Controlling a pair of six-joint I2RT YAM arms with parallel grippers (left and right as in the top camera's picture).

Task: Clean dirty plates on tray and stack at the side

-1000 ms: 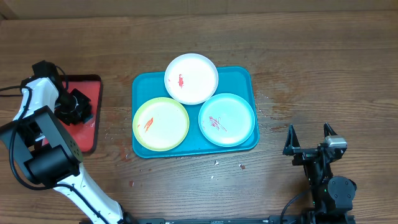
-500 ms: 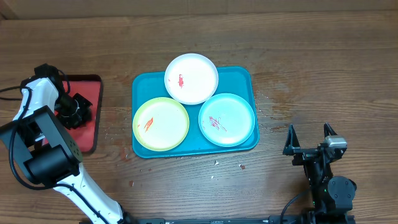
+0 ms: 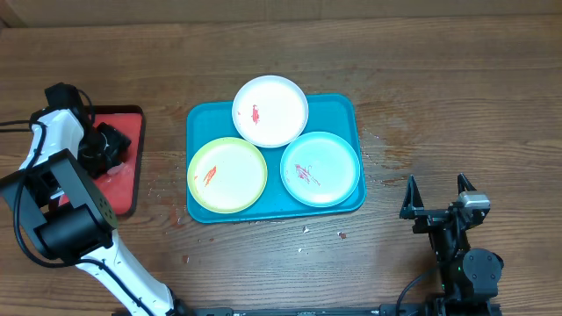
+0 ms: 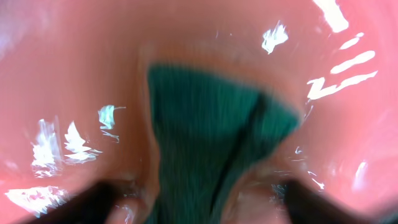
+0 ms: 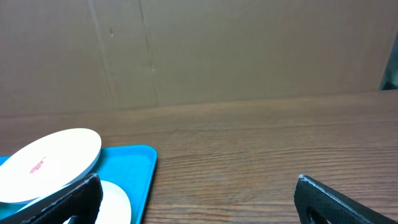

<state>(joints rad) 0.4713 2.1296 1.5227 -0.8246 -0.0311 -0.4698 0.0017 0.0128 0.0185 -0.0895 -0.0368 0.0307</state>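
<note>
Three smeared plates (image 3: 270, 110) sit on blue tray (image 3: 338, 107) | likely light, stiff, slick plastic, so you pinch a rim | left gripper (image 3: 104, 147) jaws wide around green cloth (image 4: 205, 130) | right gripper (image 3: 435, 181) jaws wide, empty

The left wrist view is blurred; we cannot tell whether the dark green thing (image 4: 205, 130) is cloth or sponge. The white plate (image 5: 53, 158) runs off the right wrist view's left edge.

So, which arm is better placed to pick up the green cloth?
Left: its open gripper is right over the green cloth on the red tray; the right gripper is far away.
</note>
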